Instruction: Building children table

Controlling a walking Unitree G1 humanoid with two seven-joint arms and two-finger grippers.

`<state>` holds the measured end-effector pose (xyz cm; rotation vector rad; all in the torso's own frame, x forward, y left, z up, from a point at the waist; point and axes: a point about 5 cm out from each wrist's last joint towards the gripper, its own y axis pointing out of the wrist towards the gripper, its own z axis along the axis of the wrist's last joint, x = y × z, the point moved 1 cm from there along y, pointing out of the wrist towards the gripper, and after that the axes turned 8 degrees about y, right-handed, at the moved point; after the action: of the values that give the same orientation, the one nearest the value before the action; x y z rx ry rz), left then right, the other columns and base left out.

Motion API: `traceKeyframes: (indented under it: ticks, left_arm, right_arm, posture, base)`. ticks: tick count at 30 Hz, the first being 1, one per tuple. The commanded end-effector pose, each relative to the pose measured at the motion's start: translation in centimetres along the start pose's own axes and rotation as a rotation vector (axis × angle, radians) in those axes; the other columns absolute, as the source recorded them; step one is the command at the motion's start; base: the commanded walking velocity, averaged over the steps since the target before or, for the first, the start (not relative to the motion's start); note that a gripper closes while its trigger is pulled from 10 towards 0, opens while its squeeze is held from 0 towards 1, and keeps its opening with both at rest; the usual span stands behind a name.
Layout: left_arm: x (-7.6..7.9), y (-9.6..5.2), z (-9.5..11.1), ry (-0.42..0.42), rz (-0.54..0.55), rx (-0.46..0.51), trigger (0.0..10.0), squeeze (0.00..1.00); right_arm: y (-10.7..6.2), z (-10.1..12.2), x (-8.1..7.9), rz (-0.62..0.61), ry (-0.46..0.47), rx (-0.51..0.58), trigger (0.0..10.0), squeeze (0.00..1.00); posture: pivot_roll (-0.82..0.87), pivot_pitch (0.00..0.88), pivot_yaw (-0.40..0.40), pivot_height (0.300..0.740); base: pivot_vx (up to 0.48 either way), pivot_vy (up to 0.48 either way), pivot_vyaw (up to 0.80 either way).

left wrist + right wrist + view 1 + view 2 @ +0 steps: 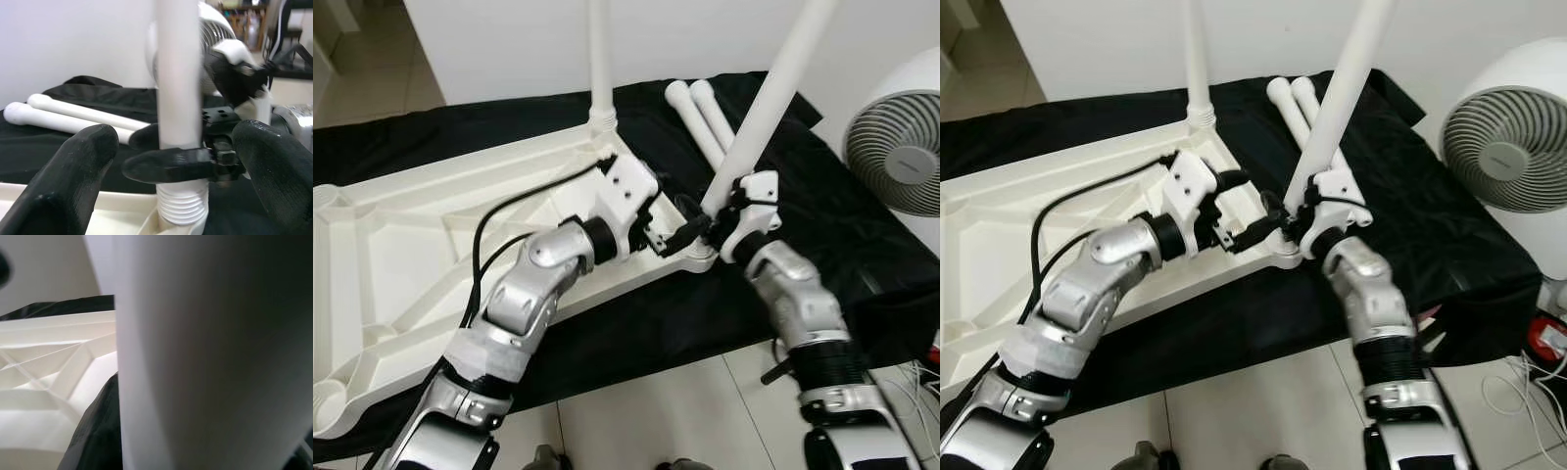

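Gripping the white table leg (pixel 766 108) low on its shaft with my right gripper (pixel 722 217), fingers clamped around it just above the threaded end. That end sits in the corner socket of the upturned white tabletop (pixel 401 255), and the leg leans away toward my right as it rises. My left gripper (pixel 668 238) is right there at the same corner, fingers (pixel 73 181) spread apart on either side of the leg's base without closing on it. From my left wrist I can see the ribbed thread (pixel 182 205) still showing above the socket. Another leg (pixel 599 59) already stands upright in the far corner of the tabletop. Two spare legs (pixel 705 122) lie side by side on the black cloth (pixel 862 245) beyond. A white fan (pixel 901 137) stands off to my right, past the cloth's edge.
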<state>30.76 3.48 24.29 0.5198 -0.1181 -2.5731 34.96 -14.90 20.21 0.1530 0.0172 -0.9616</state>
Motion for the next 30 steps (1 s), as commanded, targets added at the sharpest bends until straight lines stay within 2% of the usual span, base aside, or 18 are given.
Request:
traceKeyframes:
  ticks: [1, 3, 4, 5, 6, 9, 20, 27, 30]
  left_arm:
    - [0.0, 0.0, 0.2, -0.028, -0.022, 0.009, 10.0, 1.00]
    - [-0.1, 0.1, 1.0, -0.018, -0.030, 0.035, 10.0, 1.00]
    - [-0.3, 0.2, 1.5, -0.024, -0.030, 0.052, 10.0, 0.87]
    - [-0.3, 0.2, 1.5, -0.024, -0.030, 0.052, 10.0, 0.87]
    - [-0.4, 0.4, 2.5, -0.028, -0.035, 0.086, 10.0, 0.00]
    - [-0.7, 0.7, 3.1, -0.017, -0.036, 0.099, 10.0, 0.00]
    - [-1.5, 1.4, 6.0, -0.069, -0.074, 0.193, 10.0, 0.00]
    - [-1.4, 1.8, 5.9, -0.110, -0.079, 0.161, 10.0, 0.00]
    - [-1.7, 2.8, 5.1, -0.199, -0.037, 0.071, 10.0, 0.00]
  right_arm:
    - [0.1, 0.7, -0.3, 0.048, -0.033, -0.006, 10.0, 0.00]
    - [-0.1, 1.2, -0.1, 0.082, -0.085, -0.030, 10.0, 0.00]
    - [-0.1, 1.3, -0.2, 0.120, -0.111, -0.050, 10.0, 0.00]
    - [-0.1, 1.3, -0.2, 0.120, -0.111, -0.050, 10.0, 0.00]
    - [-0.4, 1.3, -0.6, 0.188, -0.132, -0.102, 10.0, 0.00]
    - [-0.5, 1.1, -1.0, 0.244, -0.156, -0.140, 10.0, 0.00]
    - [-0.9, 0.4, -1.7, 0.365, -0.219, -0.259, 10.0, 0.00]
    - [-1.1, 0.1, -1.8, 0.392, -0.260, -0.283, 10.0, 0.00]
    - [-1.2, -0.2, -1.5, 0.381, -0.271, -0.301, 10.0, 0.00]
  posture:
    - [-0.11, 0.078, 0.029, 0.740]
    - [-0.11, 0.076, 0.027, 0.740]
    - [-0.11, 0.071, 0.024, 0.740]
    - [-0.11, 0.071, 0.024, 0.740]
    - [-0.11, 0.071, 0.024, 0.740]
    - [-0.10, 0.064, 0.024, 0.740]
    - [-0.09, 0.058, 0.020, 0.740]
    - [-0.09, 0.058, 0.020, 0.740]
    - [-0.09, 0.069, 0.025, 0.740]
  base:
    - [0.000, 0.000, 0.00]
    - [0.000, 0.000, 0.00]
    - [0.000, 0.000, 0.00]
    - [0.000, 0.000, 0.00]
    - [0.000, 0.000, 0.00]
    - [0.000, 0.000, 0.00]
    - [0.000, 0.000, 0.00]
    - [0.000, 0.000, 0.00]
    - [0.000, 0.000, 0.00]
